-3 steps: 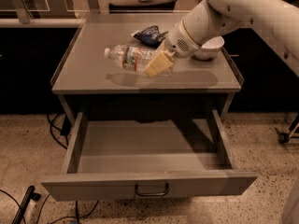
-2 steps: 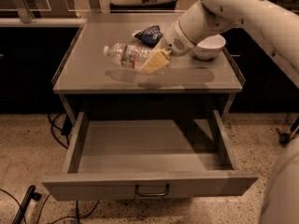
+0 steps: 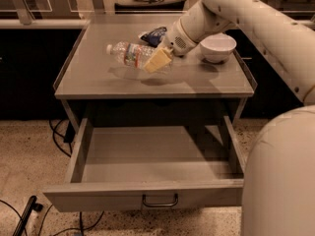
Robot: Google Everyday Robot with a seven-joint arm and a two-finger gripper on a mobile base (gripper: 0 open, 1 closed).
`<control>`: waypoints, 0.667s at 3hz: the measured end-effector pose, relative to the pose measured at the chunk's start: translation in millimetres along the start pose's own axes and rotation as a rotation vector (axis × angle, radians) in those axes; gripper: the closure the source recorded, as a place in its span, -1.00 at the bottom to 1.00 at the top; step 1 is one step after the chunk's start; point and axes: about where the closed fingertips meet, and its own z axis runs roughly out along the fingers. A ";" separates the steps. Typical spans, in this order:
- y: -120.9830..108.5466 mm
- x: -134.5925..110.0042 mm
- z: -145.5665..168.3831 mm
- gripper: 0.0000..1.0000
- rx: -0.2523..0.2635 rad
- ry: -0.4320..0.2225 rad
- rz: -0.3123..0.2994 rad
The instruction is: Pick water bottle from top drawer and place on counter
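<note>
The water bottle, clear with a white cap and a red-and-green label, lies on its side in the air just above the counter, cap pointing left. Its shadow falls on the counter below it. My gripper, with pale yellow fingers, is shut on the bottle's base end, reaching in from the right over the counter's middle. The top drawer is pulled fully out below the counter, and nothing shows inside it. Its curved handle is at the centre of the front panel.
A dark blue snack bag lies at the back of the counter behind the gripper. A white bowl stands at the counter's right. My arm's near part fills the lower right. Cables trail on the speckled floor at left.
The gripper has carried the bottle slightly left and farther back over the counter. More of the arm's near part now covers the lower right.
</note>
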 end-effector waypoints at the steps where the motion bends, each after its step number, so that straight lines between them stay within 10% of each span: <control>1: -17.2 -6.6 11.7 1.00 -0.002 0.014 0.004; 2: -31.4 -7.3 21.8 1.00 -0.007 0.027 0.013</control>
